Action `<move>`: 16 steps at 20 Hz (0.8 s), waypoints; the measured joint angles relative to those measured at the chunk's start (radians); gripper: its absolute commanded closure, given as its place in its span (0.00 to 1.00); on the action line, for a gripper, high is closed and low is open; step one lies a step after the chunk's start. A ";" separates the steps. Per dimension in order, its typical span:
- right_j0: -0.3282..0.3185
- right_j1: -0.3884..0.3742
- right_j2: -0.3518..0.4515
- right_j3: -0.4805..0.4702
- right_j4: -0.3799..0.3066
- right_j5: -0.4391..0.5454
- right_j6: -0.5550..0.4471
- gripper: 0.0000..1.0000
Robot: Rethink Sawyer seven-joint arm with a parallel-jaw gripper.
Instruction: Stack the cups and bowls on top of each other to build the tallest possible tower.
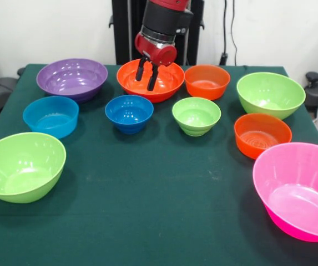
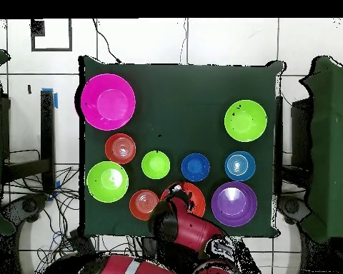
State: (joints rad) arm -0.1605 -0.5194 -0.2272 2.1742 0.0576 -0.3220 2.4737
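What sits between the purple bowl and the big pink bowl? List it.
In the overhead view, the line from the purple bowl to the pink bowl crosses the dark blue bowl and the small green bowl.

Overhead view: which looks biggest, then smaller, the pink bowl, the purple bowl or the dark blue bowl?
1. Glossy pink plastic bowl, largest.
2. Glossy purple plastic bowl.
3. Glossy dark blue plastic bowl, smallest.

Ten glossy bowls are sitting upright and unstacked, apart from one another. Landmark: dark blue bowl (image 1: pixel 129 112) (image 2: pixel 195 167), footed. In the front view, a small lime green bowl (image 1: pixel 196 115) (image 2: pixel 156 165) is sitting just right of it, a wide orange bowl (image 1: pixel 151 80) (image 2: pixel 191 198) behind it, and a pink bowl (image 1: pixel 299 188) (image 2: pixel 108 101) far right and nearer.
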 measured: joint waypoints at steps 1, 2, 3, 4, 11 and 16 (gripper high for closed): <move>0.002 0.000 -0.001 -0.001 0.002 0.000 0.000 0.00; 0.003 0.000 -0.001 -0.001 0.005 0.000 0.000 0.00; 0.009 -0.001 -0.001 -0.004 0.013 0.002 0.000 0.00; 0.013 -0.001 -0.001 -0.006 0.019 0.005 0.000 0.00; 0.064 0.000 -0.004 -0.037 0.093 0.039 0.000 0.00; 0.159 0.015 -0.032 -0.107 0.224 0.097 0.000 0.00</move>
State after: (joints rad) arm -0.0010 -0.5046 -0.2593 2.0674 0.2815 -0.2250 2.4737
